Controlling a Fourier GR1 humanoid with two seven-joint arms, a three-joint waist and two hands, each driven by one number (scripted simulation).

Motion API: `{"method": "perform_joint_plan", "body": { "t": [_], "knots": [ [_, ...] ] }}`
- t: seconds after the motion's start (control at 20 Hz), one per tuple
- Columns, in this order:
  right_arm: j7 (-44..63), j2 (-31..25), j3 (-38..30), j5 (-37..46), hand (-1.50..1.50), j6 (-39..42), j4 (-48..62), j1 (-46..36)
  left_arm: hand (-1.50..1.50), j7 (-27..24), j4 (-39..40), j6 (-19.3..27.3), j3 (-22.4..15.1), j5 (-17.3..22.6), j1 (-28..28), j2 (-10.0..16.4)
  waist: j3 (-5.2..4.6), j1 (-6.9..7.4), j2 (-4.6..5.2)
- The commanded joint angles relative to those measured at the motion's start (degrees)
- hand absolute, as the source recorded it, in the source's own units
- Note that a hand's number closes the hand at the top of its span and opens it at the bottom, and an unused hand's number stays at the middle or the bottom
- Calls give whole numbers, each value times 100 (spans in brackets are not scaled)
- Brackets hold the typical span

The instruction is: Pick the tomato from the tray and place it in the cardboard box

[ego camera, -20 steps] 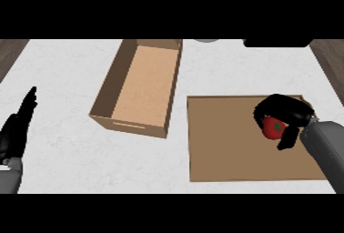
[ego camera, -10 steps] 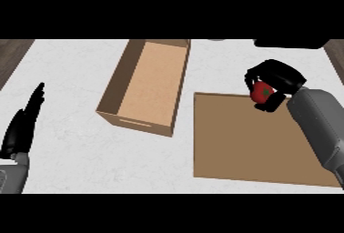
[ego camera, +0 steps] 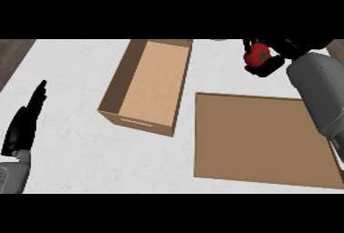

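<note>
The red tomato (ego camera: pixel 256 56) with a green stem is held in my right hand (ego camera: pixel 270 58), whose black fingers curl round it near the top right, above and beyond the flat brown tray (ego camera: pixel 262 141). The open cardboard box (ego camera: pixel 149 85) stands to the left of the hand, its inside bare. My left hand (ego camera: pixel 25 121) rests open at the left edge, fingers straight and pointing up.
The white marbled counter (ego camera: pixel 101 154) spreads around the box and tray. A dark wooden strip (ego camera: pixel 12 54) shows at the far left corner. My grey right forearm (ego camera: pixel 321 95) crosses over the tray's right side.
My right hand has lifted the tomato off the tray and carried it up and away, beyond the tray's far edge. The view has shifted; the left hand stays still.
</note>
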Motion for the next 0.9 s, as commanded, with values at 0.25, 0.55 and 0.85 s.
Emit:
{"method": "perform_joint_plan", "body": {
  "t": [0.25,0.55,0.85],
  "knots": [
    [-230,668,-275,-302,150,607,511,-1186,0,-272,-37,151,37,-114,388,-142,-13,-74,-54],
    [182,1286,-598,-639,150,976,873,-1650,0,67,-113,28,69,-81,101,-108,-11,-92,-47],
    [1082,1996,-850,-843,150,816,1103,-2072,0,-296,225,-123,172,-71,177,-10,-18,-82,-25]
  ]
}}
